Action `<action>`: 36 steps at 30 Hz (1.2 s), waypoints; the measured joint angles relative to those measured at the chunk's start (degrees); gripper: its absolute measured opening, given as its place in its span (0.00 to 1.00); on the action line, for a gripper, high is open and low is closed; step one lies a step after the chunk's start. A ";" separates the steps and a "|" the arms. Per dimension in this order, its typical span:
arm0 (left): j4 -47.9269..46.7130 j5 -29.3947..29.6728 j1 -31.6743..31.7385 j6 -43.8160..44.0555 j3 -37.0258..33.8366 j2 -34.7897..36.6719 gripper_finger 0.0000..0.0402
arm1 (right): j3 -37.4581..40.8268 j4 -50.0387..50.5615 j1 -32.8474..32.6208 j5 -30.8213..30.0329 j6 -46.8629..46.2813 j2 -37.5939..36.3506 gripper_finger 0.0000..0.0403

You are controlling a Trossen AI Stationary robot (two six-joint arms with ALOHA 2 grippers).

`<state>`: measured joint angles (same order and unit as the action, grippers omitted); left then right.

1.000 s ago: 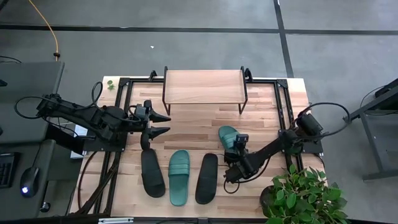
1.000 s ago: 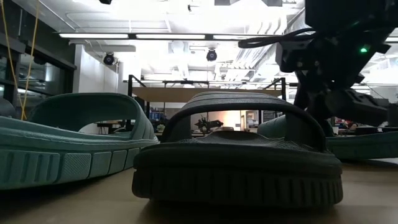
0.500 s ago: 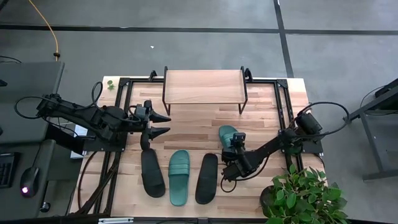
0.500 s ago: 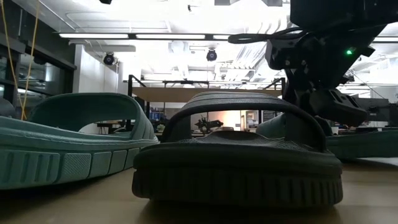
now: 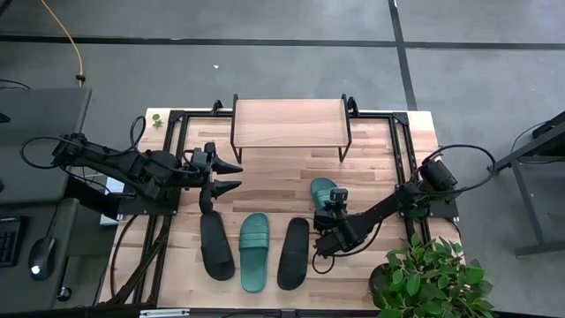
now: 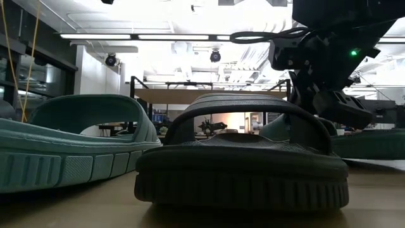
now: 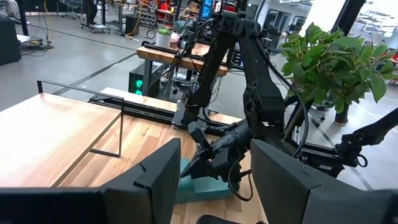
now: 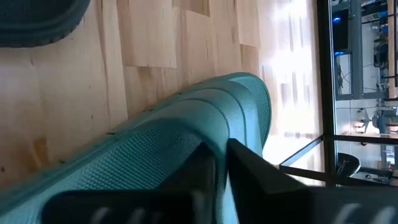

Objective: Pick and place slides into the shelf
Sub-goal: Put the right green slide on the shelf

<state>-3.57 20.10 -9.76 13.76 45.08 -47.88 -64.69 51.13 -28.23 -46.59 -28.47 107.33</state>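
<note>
my right tool [image 5: 325, 231] sits low on the teal slide [image 5: 323, 192] at about four o'clock on the worktop [image 5: 371, 168]; its fingers pinch the strap, but i cannot tell how wide the grip is. my left tool [image 5: 231, 176] waits open and empty at nine o'clock. three slides [image 5: 254, 250] lie at six, and the shelf [image 5: 289, 122] stands at twelve.

Three slides [image 5: 254, 251] in a row — fourth [image 5: 323, 192] nearer empty shelf [image 5: 289, 123]

Left hand [image 5: 231, 177] open; right hand [image 5: 323, 237] seemingly shut.
</note>
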 joint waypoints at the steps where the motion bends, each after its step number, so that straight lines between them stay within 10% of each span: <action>1: 0.00 0.00 0.00 0.00 0.00 0.00 0.44 | 0.00 0.00 0.00 -0.04 0.00 0.00 0.02; 24: 0.00 0.02 0.00 -0.66 -0.02 0.00 0.44 | -0.40 6.44 0.06 -1.54 -3.63 0.00 0.00; 36: -0.01 0.02 -0.01 -0.67 -0.02 0.01 0.44 | -13.32 28.73 0.11 -4.22 -12.61 0.00 0.00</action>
<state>-3.58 20.12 -9.77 13.09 45.06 -47.87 -78.00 79.86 -28.12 -50.81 -41.08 107.33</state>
